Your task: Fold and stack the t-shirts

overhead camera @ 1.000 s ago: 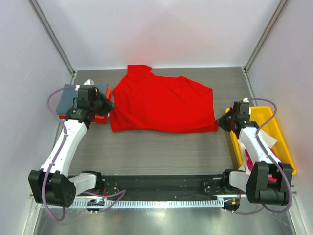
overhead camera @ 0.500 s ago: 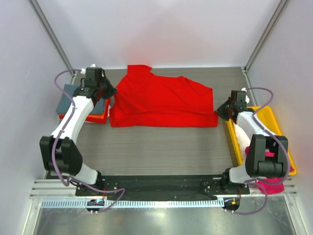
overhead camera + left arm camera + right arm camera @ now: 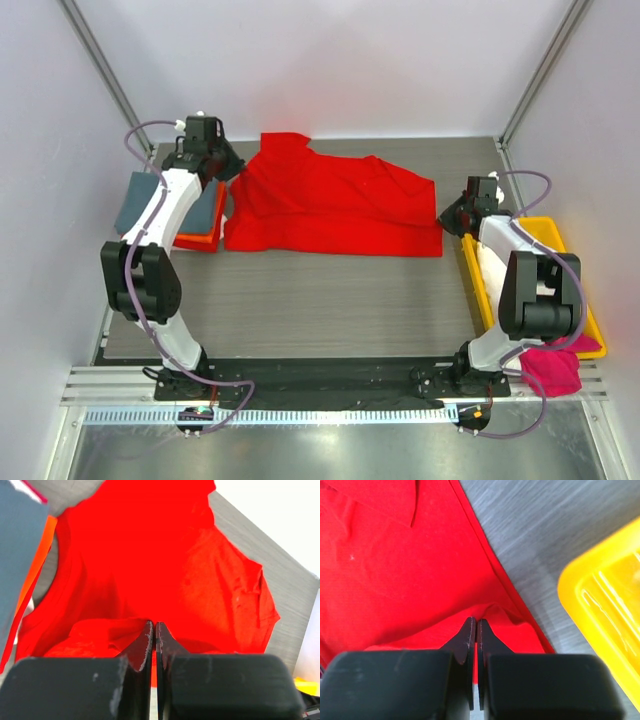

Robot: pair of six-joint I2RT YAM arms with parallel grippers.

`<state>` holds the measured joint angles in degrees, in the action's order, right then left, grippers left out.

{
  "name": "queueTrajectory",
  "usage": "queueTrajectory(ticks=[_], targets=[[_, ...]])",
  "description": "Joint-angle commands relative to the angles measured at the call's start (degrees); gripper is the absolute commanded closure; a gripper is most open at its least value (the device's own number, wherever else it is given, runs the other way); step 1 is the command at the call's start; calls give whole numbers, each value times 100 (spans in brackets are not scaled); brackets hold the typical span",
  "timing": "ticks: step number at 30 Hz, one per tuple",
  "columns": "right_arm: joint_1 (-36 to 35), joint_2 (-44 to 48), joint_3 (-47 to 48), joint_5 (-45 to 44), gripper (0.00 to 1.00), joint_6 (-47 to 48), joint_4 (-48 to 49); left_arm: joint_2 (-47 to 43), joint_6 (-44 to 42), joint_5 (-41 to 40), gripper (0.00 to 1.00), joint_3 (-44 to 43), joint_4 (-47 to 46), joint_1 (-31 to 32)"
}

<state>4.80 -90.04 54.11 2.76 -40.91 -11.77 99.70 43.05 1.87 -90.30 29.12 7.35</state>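
Red shirt [image 3: 330, 210] lies spread flat across the far half of the table [image 3: 330, 310], long side running left to right, one sleeve poking toward the back wall at its left end. I have my left gripper [image 3: 153, 626] at the shirt's left edge, jaws pinched almost fully together with a bunched fold of red cloth caught at the tips. From that wrist camera the rest of the shirt stretches away ahead of the fingers [image 3: 144, 647]. My right gripper [image 3: 474, 622] sits at the shirt's near right corner, jaws likewise narrowed to a slit. The hem puckers up right where the tips meet, so I read it as gripping the cloth. The shirt lies between the two grippers, one clamped on each end. Left of the left gripper a folded grey-blue shirt [image 3: 135, 200] rests on top of an orange shirt [image 3: 200, 240], both close beside the red shirt's left edge; I can't tell if they touch it. On the right a yellow tray [image 3: 580, 300] stands just beside the right gripper, with a strip of bare table between its rim and the red hem in the wrist view. A pink shirt [image 3: 553, 368] is heaped at the tray's near end, partly hanging out past it
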Motion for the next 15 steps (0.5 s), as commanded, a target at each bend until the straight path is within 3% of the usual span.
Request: queueTrajectory(ticks=[1,15], targets=[[-75,-136,320,-92,99,-102,263,137,-60,-90,100,-400,-56,-15],[-172,-637,706,-145,99,-111,289,840,-218,-371,100,-1156,471,108]])
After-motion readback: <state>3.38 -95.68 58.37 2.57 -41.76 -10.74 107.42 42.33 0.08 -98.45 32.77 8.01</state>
